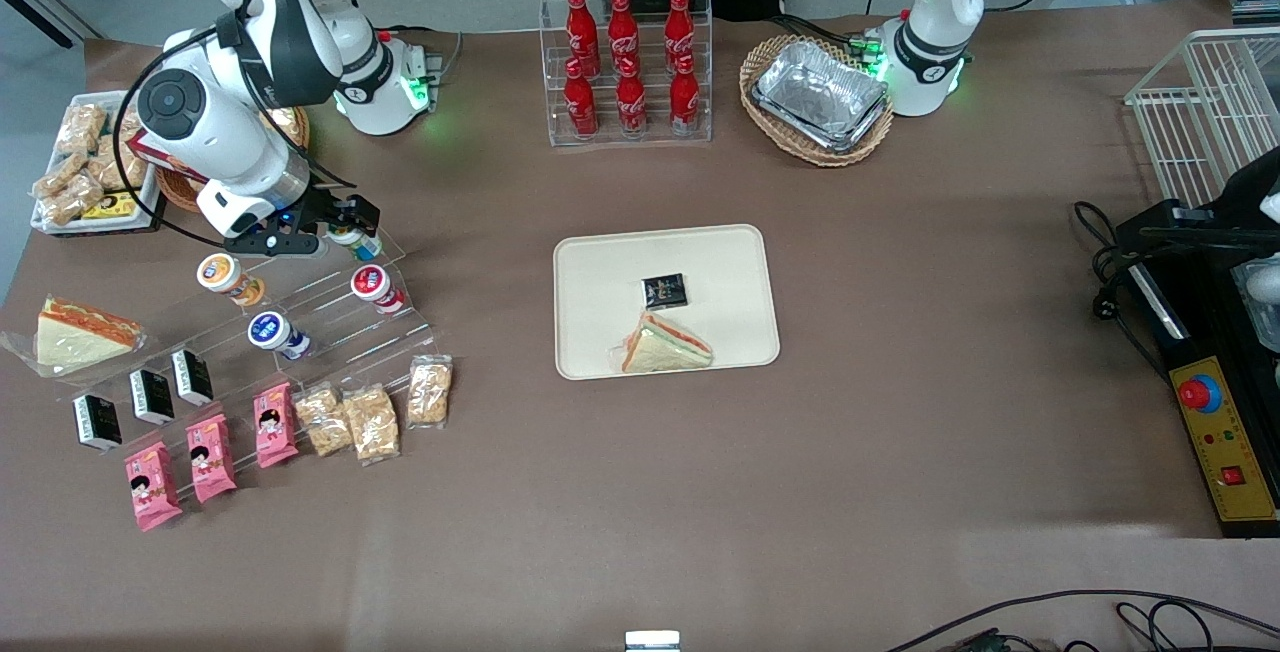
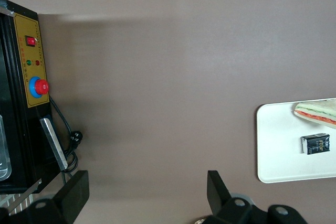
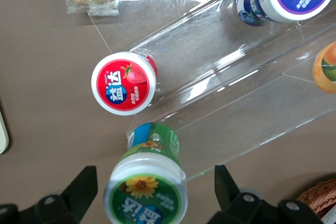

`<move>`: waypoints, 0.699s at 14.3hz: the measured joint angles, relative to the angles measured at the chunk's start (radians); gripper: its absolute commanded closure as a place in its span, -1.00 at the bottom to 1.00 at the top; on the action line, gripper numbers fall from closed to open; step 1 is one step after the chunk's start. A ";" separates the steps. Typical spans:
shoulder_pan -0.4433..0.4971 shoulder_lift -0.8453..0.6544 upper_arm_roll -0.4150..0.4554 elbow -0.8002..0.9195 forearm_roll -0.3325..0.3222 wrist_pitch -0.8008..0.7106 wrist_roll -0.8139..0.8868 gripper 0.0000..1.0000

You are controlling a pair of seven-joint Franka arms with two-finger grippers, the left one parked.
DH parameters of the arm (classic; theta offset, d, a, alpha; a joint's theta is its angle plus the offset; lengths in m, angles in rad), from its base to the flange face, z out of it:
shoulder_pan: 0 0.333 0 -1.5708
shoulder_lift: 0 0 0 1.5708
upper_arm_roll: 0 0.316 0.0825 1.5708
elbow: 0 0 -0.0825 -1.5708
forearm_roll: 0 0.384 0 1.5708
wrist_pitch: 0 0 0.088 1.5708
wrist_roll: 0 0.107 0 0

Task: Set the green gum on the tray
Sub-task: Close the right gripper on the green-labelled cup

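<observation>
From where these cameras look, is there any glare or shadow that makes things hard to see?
In the right wrist view, the clear acrylic rack throws bright white glare streaks, while the green gum, between the open gripper fingers, reads clearly. In the front view, the foil pan shines and the gripper partly hides the gum. In the left wrist view, the tray looks evenly lit.

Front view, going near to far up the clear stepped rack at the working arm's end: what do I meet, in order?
Clear bags of beige snack pieces → blue-lidded white bottle → red-lidded bottle → green gum bottle, with the right arm's open hand straddling it.
</observation>
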 measured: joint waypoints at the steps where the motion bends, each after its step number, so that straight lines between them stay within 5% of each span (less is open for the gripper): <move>1: 0.000 0.003 0.000 0.000 0.000 0.002 0.000 -0.68; 10: 0.003 0.006 0.002 0.000 0.000 0.005 0.018 0.68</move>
